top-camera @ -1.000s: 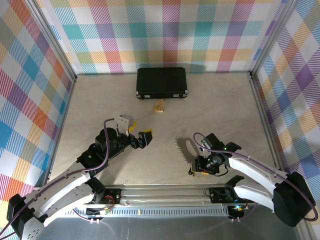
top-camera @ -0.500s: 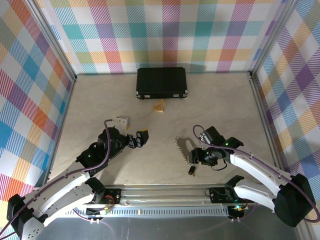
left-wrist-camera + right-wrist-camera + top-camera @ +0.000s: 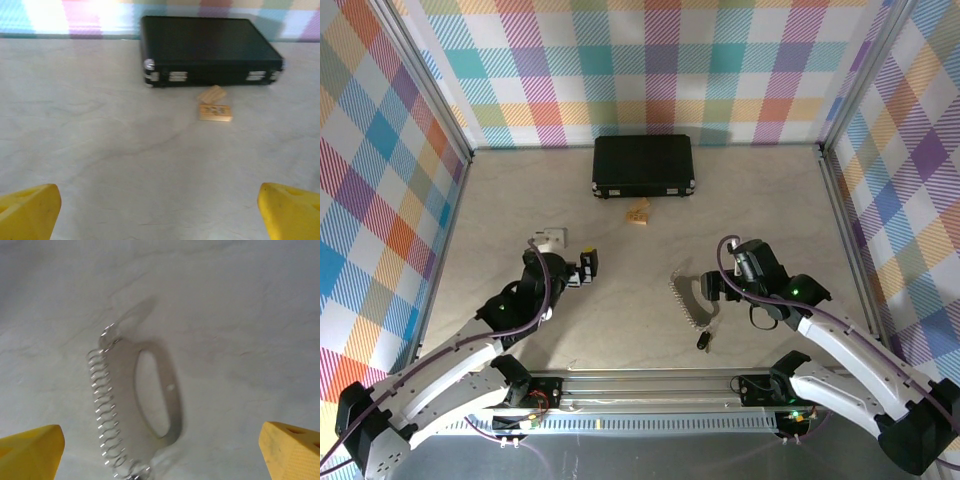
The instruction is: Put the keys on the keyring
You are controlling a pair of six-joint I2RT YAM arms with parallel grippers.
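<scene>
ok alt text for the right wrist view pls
A silver keyring lies flat on the pale table, a long slot through its body and a row of wire loops along its left edge. The right pincer is open, its yellow fingertips wide apart in the bottom corners, holding nothing.

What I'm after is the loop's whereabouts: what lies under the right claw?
The keyring lies flat on the table beneath the open right claw; from above, the claw covers its right edge.

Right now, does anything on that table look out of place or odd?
No, the small black key is on the wire loops at the near end of the silver keyring. Nothing looks spilled or broken.
</scene>
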